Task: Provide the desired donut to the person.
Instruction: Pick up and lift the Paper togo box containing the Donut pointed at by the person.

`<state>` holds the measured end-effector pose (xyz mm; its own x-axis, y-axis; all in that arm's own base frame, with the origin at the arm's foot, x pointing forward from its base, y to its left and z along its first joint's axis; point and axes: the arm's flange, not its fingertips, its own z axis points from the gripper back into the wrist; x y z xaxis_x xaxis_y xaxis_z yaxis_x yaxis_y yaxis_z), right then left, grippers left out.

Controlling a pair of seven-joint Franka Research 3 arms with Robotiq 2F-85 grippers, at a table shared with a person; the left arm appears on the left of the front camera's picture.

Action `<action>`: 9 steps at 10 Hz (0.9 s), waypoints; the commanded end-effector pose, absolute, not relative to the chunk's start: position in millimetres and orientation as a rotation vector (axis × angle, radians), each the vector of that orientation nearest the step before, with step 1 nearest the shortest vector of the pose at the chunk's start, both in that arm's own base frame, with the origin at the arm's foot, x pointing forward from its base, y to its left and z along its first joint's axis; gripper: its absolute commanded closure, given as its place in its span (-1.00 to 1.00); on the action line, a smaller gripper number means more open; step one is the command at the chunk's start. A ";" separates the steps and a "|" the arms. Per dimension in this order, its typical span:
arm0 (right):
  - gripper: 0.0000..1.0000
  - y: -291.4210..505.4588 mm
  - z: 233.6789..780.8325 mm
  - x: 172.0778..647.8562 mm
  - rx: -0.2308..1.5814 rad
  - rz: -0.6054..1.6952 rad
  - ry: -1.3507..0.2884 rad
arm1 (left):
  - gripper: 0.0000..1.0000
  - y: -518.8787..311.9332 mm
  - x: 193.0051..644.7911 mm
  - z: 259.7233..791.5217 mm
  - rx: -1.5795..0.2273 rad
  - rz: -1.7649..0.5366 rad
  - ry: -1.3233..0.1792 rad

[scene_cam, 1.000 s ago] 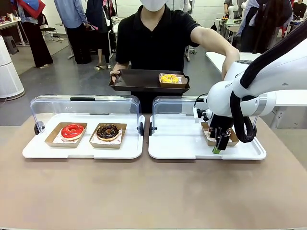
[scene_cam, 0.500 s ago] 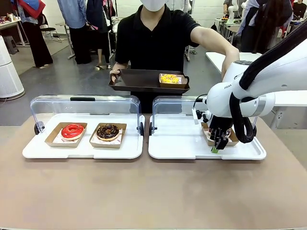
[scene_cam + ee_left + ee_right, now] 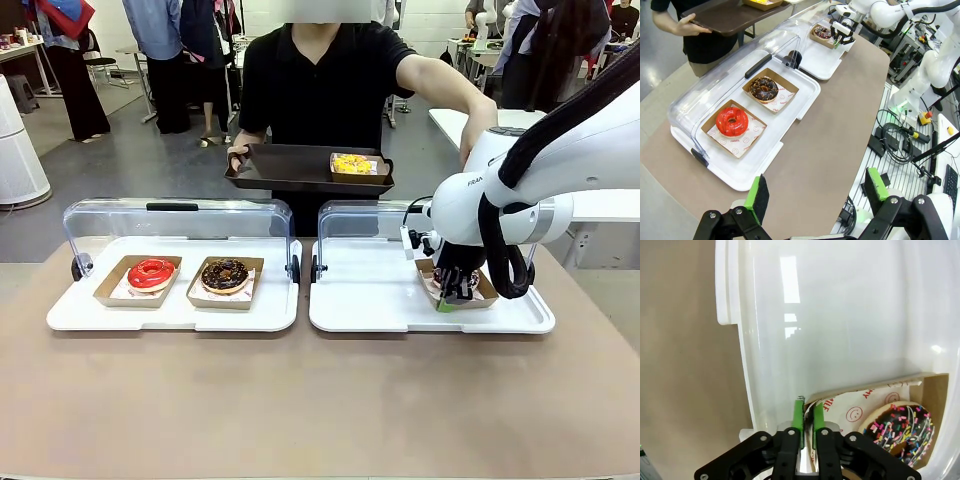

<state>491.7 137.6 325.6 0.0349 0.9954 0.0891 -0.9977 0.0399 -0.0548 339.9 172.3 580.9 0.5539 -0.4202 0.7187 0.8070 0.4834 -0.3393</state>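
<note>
The right end effector (image 3: pixel 807 412) has its pads pressed nearly together on the near corner rim of the box (image 3: pixel 935 390), so the grip reads as a pinch on card, not on food. The sprinkled donut (image 3: pixel 897 432) lies in that box just beyond and to one side of the pads, untouched. The box's long side runs away from the pinch across the white tray (image 3: pixel 840 315), so it would hang from one corner and probably tip when lifted.

The person (image 3: pixel 320 80) holds a brown tray (image 3: pixel 285 165) well beyond the end effector, across the raised lid (image 3: pixel 360 215) and off towards the middle. It has bare room beside a yellow donut.

The left end effector (image 3: pixel 816 192) hangs spread over the counter (image 3: pixel 805 150), far from the box; the right is plainly the nearer.
</note>
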 end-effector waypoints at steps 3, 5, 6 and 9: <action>1.00 134.8 323.0 495.4 0.014 1.543 -0.131 | -1.00 172.8 338.6 581.3 -0.730 -0.809 -0.613; 1.00 137.2 333.8 485.1 -0.011 1.500 -0.124 | -1.00 172.8 338.6 581.3 -0.730 -0.809 -0.613; 1.00 140.2 349.7 471.7 -0.008 1.452 -0.078 | -1.00 172.8 338.6 581.3 -0.730 -0.809 -0.613; 1.00 145.0 426.2 407.8 0.007 1.391 0.068 | -1.00 172.8 338.6 581.3 -0.730 -0.809 -0.613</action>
<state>433.3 140.1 399.6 0.1584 0.9874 0.0052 -0.9873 0.1584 0.0098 340.0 172.3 580.7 0.5542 -0.4202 0.7185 0.8068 0.4833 -0.3397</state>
